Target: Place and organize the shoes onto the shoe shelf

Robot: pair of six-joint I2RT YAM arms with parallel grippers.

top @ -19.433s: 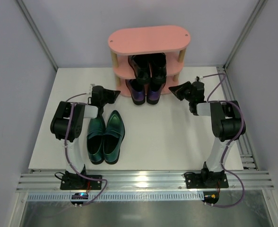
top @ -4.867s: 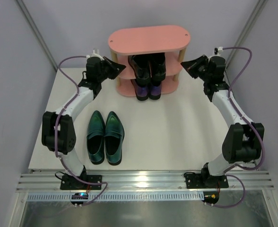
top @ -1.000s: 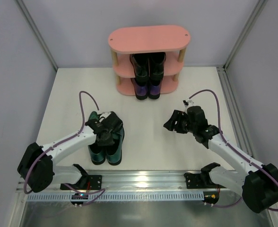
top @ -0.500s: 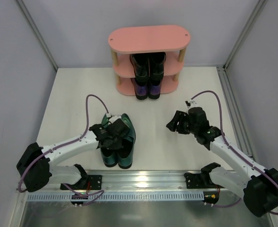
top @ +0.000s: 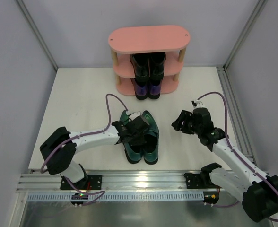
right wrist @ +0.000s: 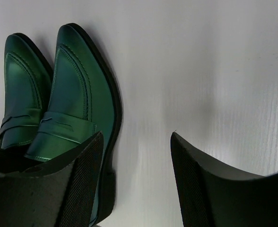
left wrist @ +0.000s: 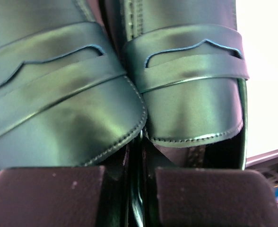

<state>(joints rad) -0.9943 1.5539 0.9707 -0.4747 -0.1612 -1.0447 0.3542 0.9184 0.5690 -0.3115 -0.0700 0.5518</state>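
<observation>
A metallic green pair of shoes (top: 143,144) lies side by side at the table's centre front, toes toward the shelf. My left gripper (top: 135,127) is shut on their adjoining inner walls at the heel openings. In the left wrist view the green pair (left wrist: 191,85) fills the frame, and the left gripper (left wrist: 128,189) pinches the two walls between its pads (left wrist: 49,198). My right gripper (top: 179,123) hovers open just right of the pair. The right wrist view has the green shoes (right wrist: 77,94) left of the empty right gripper (right wrist: 136,156). The pink shoe shelf (top: 148,40) holds black shoes (top: 148,64) and purple shoes (top: 146,90).
The shelf stands at the back centre against the wall. Metal frame posts (top: 35,33) run up both sides. An aluminium rail (top: 143,182) crosses the near edge, where both arm bases are bolted. White tabletop (top: 77,94) lies between the shelf and the green pair.
My left gripper has closed on the green pair and carried it rightward, from front left to centre front. The right gripper has shifted slightly right and opened.
</observation>
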